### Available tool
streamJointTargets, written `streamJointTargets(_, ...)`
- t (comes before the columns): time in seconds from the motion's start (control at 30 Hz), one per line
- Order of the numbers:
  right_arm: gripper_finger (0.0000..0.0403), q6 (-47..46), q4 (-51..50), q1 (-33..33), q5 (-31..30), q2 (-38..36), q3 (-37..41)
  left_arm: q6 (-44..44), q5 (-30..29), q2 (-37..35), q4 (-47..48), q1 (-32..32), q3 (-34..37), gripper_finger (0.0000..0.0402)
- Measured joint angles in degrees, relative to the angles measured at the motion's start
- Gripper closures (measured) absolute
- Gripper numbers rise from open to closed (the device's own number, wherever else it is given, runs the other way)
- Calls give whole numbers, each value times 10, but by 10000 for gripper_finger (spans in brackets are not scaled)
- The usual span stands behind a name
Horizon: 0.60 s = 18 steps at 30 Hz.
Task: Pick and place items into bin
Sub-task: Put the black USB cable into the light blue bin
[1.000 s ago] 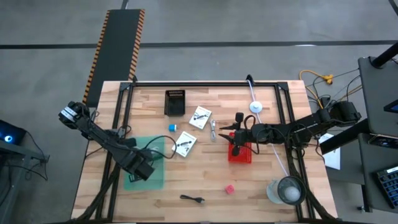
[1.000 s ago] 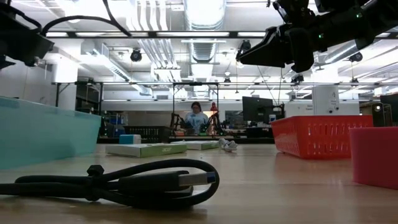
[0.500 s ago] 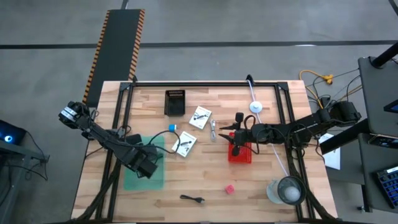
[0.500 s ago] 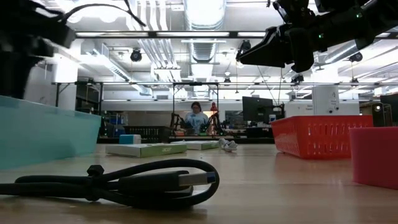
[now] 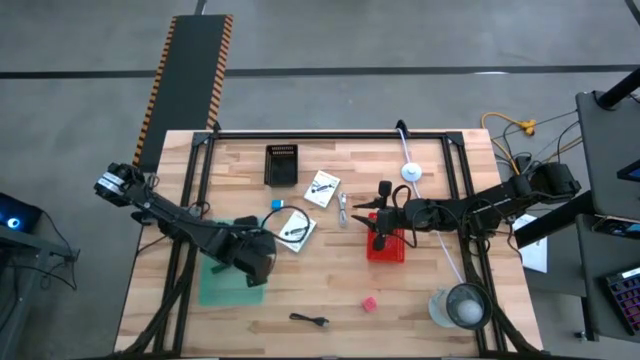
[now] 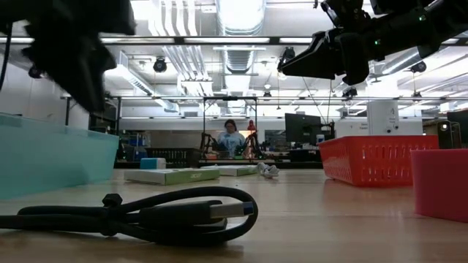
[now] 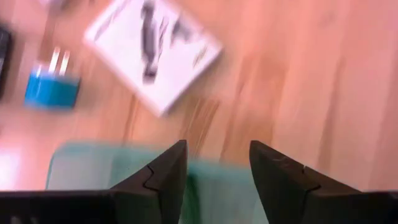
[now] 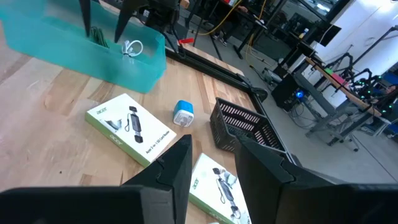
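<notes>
Low view: black cable (image 6: pixel 139 213) coiled nearest the camera, red cube (image 6: pixel 440 183) at the near right edge, teal bin (image 6: pixel 55 162) at left, red basket (image 6: pixel 364 159) at right. Farther back lie two white packets (image 6: pixel 172 175), with the blue cube (image 6: pixel 152 163) behind them.

Left gripper (image 5: pixel 258 258) — over the bin's (image 5: pixel 232 285) edge nearest the packets, fingers (image 7: pixel 163 174) spread apart, nothing between them. Its wrist view looks past the bin rim (image 7: pixel 112 165) to the near packet (image 7: pixel 152 53) and the blue cube (image 7: pixel 51 90), which shows two metal prongs.

Right gripper (image 5: pixel 378 226) hangs over the red basket (image 5: pixel 386 246), waiting; fingers (image 8: pixel 169 163) parted, empty. Its wrist view shows both packets, the blue cube (image 8: pixel 183 114), a black crate (image 8: pixel 242 129) and the bin (image 8: pixel 81 40) beyond, with a green stick (image 8: pixel 96 36) and a white cable piece (image 8: pixel 132 47) already inside.

Likely step: reach for the near packet (image 5: pixel 296 230). It lies flat and looks thin, so I'd come down over one edge with the fingers wide, and lift well clear of the bin wall before crossing.

Hard to make out — left wrist view is motion-blurred; the small pale item (image 5: pixel 343 208) between the far packet (image 5: pixel 322 187) and the basket is a coiled cable.
</notes>
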<state>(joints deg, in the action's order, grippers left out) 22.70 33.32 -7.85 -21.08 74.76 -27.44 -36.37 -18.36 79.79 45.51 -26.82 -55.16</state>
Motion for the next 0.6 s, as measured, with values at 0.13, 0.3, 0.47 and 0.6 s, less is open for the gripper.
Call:
streamJointTargets(0.13, 296, 0, 0, 0, 0, 0, 0, 80, 0, 0, -97, 8, 0, 244)
streamJointTargets(0.3, 296, 0, 0, 0, 0, 0, 0, 167, 11, 2, -240, 9, 1, 244)
streamJointTargets(0.47, 296, 0, 0, 0, 0, 0, 0, 204, 66, 12, -365, 9, 1, 244)
streamJointTargets(0.6, 296, 0, -1, 0, 0, 0, 0, 202, 91, 43, -433, 1, -2, 244)
